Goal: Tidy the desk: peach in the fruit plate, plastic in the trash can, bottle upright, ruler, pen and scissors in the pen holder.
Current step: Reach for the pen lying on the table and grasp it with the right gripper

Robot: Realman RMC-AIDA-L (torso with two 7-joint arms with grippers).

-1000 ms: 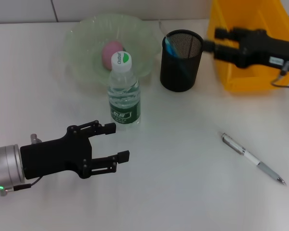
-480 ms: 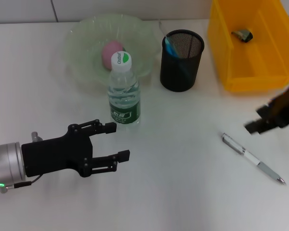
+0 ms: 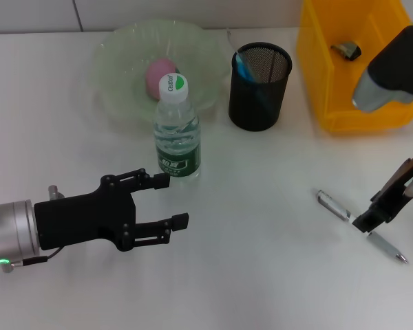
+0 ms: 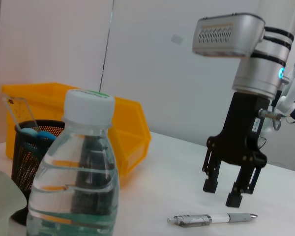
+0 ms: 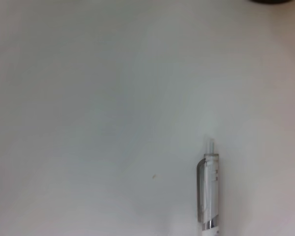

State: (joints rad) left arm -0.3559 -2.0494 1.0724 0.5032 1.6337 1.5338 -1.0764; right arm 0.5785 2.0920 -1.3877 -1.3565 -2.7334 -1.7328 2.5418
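A silver-and-white pen [image 3: 361, 225] lies on the white table at the right; it also shows in the left wrist view [image 4: 211, 219] and the right wrist view [image 5: 208, 196]. My right gripper [image 3: 370, 218] points down just above the pen's middle, open and empty, as the left wrist view [image 4: 222, 192] shows. My left gripper [image 3: 171, 201] is open and empty, just in front of the upright water bottle [image 3: 177, 130]. A pink peach [image 3: 160, 75] lies in the green plate [image 3: 117, 82]. The black mesh pen holder [image 3: 258, 86] holds something blue. A dark scrap [image 3: 346, 49] lies in the yellow bin [image 3: 358, 103].
The bottle stands directly in front of the plate, with the pen holder to its right and the yellow bin at the back right. Bare white table lies between the bottle and the pen.
My right arm has swung from over the yellow bin, forward and down, to just above the pen. The scrap now lies in the bin. My left gripper has barely moved.
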